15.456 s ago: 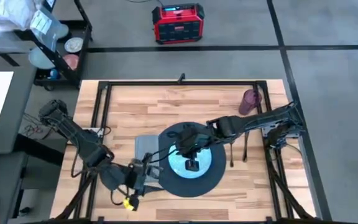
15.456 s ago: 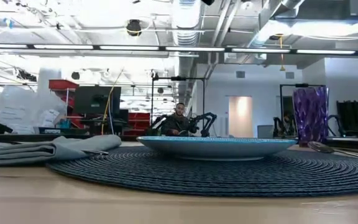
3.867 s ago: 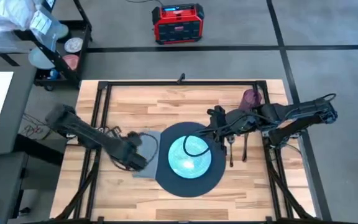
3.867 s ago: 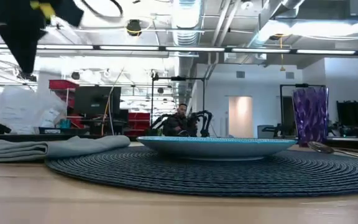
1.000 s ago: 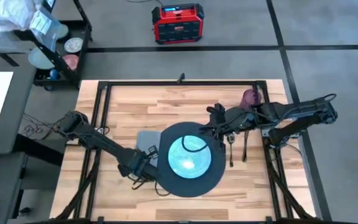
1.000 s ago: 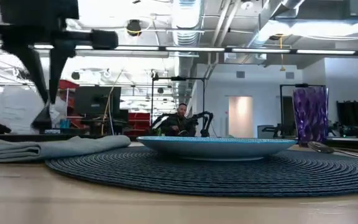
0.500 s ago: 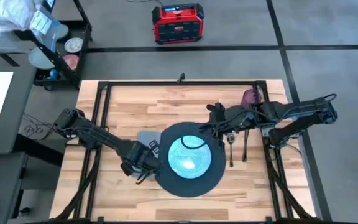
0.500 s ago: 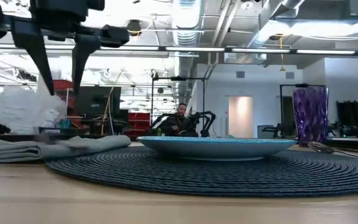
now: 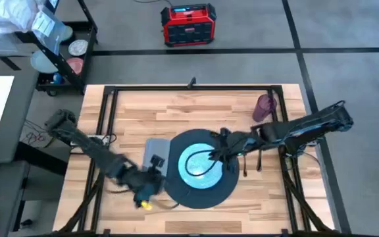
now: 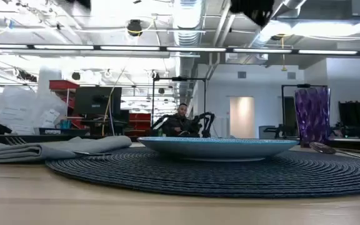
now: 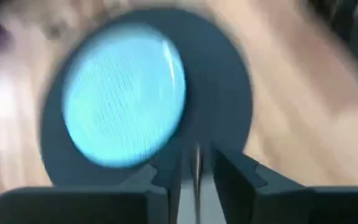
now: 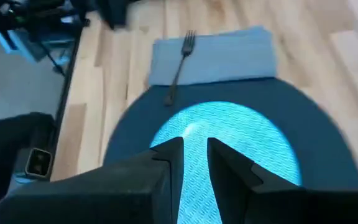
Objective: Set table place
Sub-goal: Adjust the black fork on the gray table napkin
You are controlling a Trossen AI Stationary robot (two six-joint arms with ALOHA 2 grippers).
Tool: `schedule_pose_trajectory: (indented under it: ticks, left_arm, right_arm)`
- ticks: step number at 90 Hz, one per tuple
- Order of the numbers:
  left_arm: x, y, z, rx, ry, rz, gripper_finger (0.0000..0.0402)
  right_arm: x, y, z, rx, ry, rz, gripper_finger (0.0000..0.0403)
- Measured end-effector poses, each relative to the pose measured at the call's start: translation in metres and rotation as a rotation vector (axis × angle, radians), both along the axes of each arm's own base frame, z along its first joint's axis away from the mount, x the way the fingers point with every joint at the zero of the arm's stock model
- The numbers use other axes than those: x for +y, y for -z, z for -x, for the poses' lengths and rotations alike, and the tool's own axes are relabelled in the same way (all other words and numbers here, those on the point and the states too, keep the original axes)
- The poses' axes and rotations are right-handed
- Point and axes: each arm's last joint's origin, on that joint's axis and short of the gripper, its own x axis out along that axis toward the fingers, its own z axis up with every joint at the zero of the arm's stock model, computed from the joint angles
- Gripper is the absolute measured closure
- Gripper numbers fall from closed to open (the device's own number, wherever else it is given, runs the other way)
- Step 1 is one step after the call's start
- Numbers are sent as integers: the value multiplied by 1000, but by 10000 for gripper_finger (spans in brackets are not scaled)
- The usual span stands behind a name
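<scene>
Fork laid; right end effector (image 9: 210,158), fingers slightly apart and empty, over the teal round plate (image 9: 199,165).
Fetch remaining cutlery beside the plate; left end effector (image 9: 151,176): state unclear.

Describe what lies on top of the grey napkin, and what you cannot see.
A metal fork lies on the napkin, its handle end reaching onto the dark mat. Whatever is beneath the napkin is covered.

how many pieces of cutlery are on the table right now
3. A fork lies on the napkin. An inner utensil and an outer utensil lie right of the mat, partly under the right arm.
</scene>
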Motion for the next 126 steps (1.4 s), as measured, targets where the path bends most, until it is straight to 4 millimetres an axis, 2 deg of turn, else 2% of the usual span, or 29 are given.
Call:
schedule_pose_trajectory:
  ticks: [14,24,34,45,62,81,101,110,115,120,126]
  left_arm:
    - [-23,-16,22,-256,-181,58,380]
    - [-30,-21,27,-384,-276,50,394]
    - [-28,-24,27,-409,-328,112,399]
    - [-22,-32,32,-435,-371,191,399]
    - [-18,-39,36,-464,-382,181,394]
    - [-18,-43,43,-567,-433,57,394]
    - [-24,-48,60,-710,-511,-20,394]
    - [-26,-43,65,-649,-464,18,393]
    - [-24,-35,66,-574,-444,48,393]
    - [-21,-27,67,-504,-453,73,393]
    - [-17,-21,68,-450,-490,104,393]
  right_arm:
    - [24,25,-25,-30,-102,-52,342]
    - [36,48,-47,-63,-159,-94,342]
    - [35,75,-72,-54,-133,-131,342]
    - [29,90,-102,32,-103,-117,343]
    - [33,84,-140,196,-159,11,343]
    - [31,81,-174,237,-208,20,343]
    - [29,101,-197,331,-240,15,343]
    - [29,97,-193,377,-264,-1,343]
    - [30,87,-186,390,-264,39,343]
    - [33,70,-176,383,-247,106,343]
    - [36,36,-165,301,-243,157,343]
